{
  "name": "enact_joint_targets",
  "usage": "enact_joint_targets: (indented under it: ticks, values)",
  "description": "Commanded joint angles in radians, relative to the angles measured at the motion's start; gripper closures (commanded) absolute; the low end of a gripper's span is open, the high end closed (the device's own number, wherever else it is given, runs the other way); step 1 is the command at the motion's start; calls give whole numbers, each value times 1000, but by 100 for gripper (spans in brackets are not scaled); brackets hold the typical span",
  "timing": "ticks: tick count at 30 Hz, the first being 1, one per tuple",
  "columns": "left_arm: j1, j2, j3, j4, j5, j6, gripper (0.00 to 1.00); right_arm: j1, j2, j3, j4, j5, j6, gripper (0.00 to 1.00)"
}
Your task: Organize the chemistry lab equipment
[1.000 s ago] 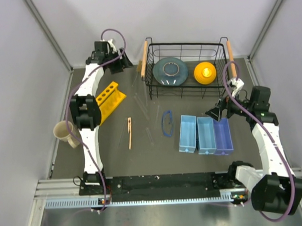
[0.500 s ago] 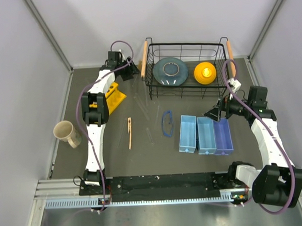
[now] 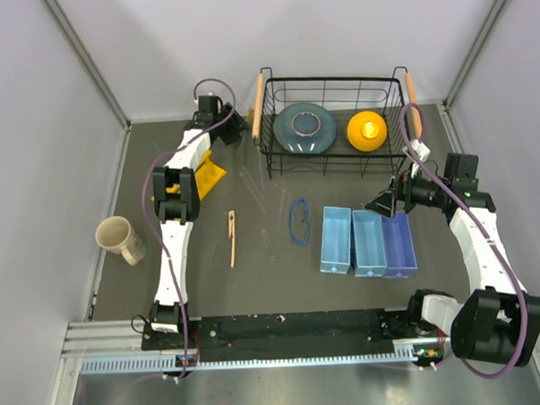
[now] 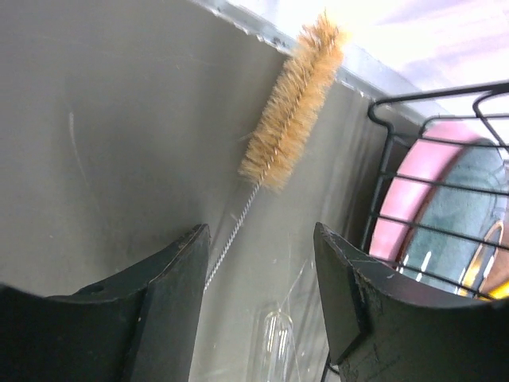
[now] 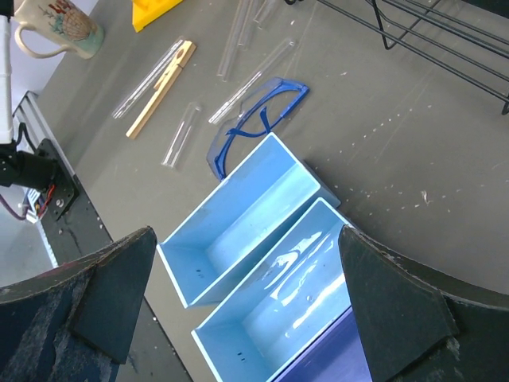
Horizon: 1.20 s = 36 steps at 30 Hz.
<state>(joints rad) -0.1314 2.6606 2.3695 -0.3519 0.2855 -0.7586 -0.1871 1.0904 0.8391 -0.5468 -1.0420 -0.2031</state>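
light: bright, even | shadows: faint | left wrist: overexposed top right

Overhead camera looks down on the whole table. Left wrist camera sits low, brush just beyond its jaws. Right wrist's camera, higher, shares the safety glasses with overhead.

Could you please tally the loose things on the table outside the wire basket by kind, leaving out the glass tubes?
Plastic bins: 3
Mug: 1
Wooden clamp: 1
Safety glasses: 1
Yellow rack: 1
Bristle brush: 1
Total: 8
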Motion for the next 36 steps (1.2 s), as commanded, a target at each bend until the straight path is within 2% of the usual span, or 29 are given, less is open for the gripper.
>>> enact_joint_targets:
  ticks: [1,7,20,27,36]
  values:
    - [-7,16,66,4,-66,-15,40,-9,12,57,-10,-50,-36,1]
    - [-16,27,85,-128,-120,36,49,-15,11,71,-30,-52,-41,1]
    - [-27,16,93,-380,-183,300,55,-28,-9,92,-62,-59,-48,1]
    - [-54,-1,85,-424,-246,389,60,-35,-21,94,-68,-73,-48,1]
    - [-86,-4,65,-481,-311,421,64,-46,-37,97,-76,-92,-45,1]
